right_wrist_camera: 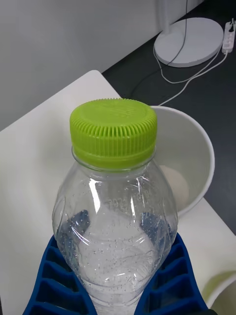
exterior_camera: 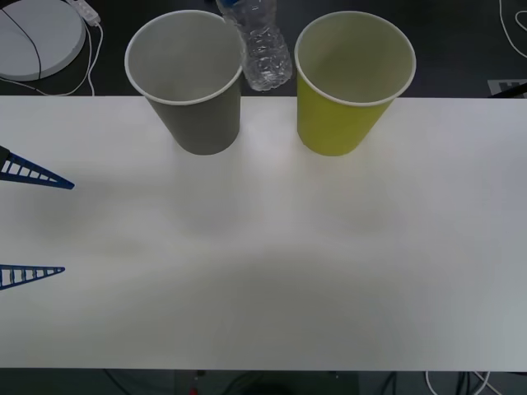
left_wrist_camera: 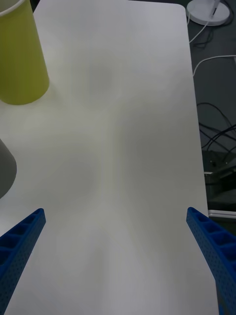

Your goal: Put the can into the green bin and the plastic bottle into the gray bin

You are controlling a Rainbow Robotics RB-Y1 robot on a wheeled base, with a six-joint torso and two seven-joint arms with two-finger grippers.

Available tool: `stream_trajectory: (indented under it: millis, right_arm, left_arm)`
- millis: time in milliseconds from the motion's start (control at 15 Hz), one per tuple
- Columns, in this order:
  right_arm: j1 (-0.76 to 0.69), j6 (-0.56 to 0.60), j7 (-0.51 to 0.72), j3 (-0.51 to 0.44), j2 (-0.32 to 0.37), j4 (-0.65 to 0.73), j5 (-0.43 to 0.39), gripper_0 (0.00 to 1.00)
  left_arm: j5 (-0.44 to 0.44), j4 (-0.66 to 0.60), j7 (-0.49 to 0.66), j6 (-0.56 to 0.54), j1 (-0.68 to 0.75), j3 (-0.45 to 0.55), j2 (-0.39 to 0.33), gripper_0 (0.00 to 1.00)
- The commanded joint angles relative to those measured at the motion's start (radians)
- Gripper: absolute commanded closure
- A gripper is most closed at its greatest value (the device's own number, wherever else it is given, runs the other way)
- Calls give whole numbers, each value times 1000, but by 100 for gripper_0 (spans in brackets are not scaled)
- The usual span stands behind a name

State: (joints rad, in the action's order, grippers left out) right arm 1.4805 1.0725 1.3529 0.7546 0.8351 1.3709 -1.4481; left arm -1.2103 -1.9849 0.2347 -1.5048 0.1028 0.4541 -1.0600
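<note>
The right gripper [right_wrist_camera: 115, 290] clamped the plastic bottle [right_wrist_camera: 115, 216] high on its body, holding it aloft between the gray bin [exterior_camera: 193, 115] and the green bin [exterior_camera: 342, 115] near the table's [exterior_camera: 263, 263] far edge. Empty, thin-walled and slick, it would crush easily. The left gripper [left_wrist_camera: 118, 256] hung open over the table's left edge.

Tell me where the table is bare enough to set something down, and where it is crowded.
The white table is bare in front of the gray bin and the green bin, out to the near edge. The open left gripper hovers at its left edge. The far edge is crowded: both bins stand there, with the plastic bottle, held by the right gripper, between them.
</note>
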Motion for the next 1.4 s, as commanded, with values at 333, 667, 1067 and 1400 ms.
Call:
stream_trajectory:
  millis: [333,667,1067,1400]
  right_arm:
    - [162,-3,0,98,-163,-257,-46,100]
    - [265,-13,0,146,-271,-446,-75,100]
    - [359,-34,0,218,-370,-608,-80,100]
    - [416,-36,0,269,-438,-690,-83,100]
  left_arm:
    - [0,0,0,0,0,0,0,0]
    - [0,0,0,0,0,0,0,0]
    - [0,0,0,0,0,0,0,0]
    - [0,0,0,0,0,0,0,0]
